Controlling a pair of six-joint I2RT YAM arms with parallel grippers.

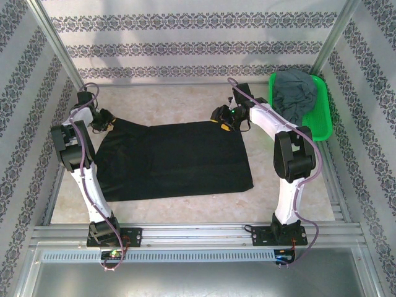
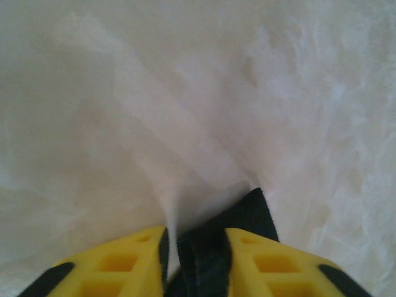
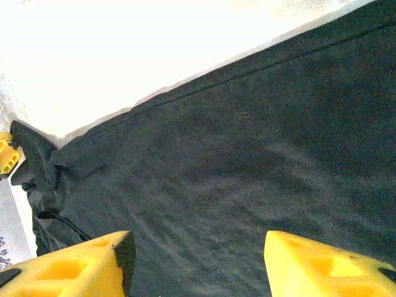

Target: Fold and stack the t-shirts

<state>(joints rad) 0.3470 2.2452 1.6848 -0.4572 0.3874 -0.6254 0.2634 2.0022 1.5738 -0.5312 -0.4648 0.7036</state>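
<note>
The black t-shirt (image 1: pixel 173 161) lies spread flat as a wide rectangle in the middle of the table. My left gripper (image 1: pixel 106 122) is at its far left corner. In the left wrist view the yellow fingers (image 2: pixel 266 260) stand close together, and my left gripper (image 2: pixel 197 238) is closing on a bunched corner of black cloth (image 2: pixel 250 213); a thin sliver of table shows beside the left pad. My right gripper (image 1: pixel 221 120) hovers open over the far right corner. Between its wide-set jaws (image 3: pixel 198 244) only flat black cloth (image 3: pixel 235 154) shows. The grey t-shirt (image 1: pixel 296 93) lies crumpled in the basket.
A bright green basket (image 1: pixel 323 117) stands at the back right against the frame post. Patterned walls close the table on the left, back and right. A metal rail runs along the near edge by the arm bases. Bare tabletop (image 1: pixel 167 102) lies beyond the shirt.
</note>
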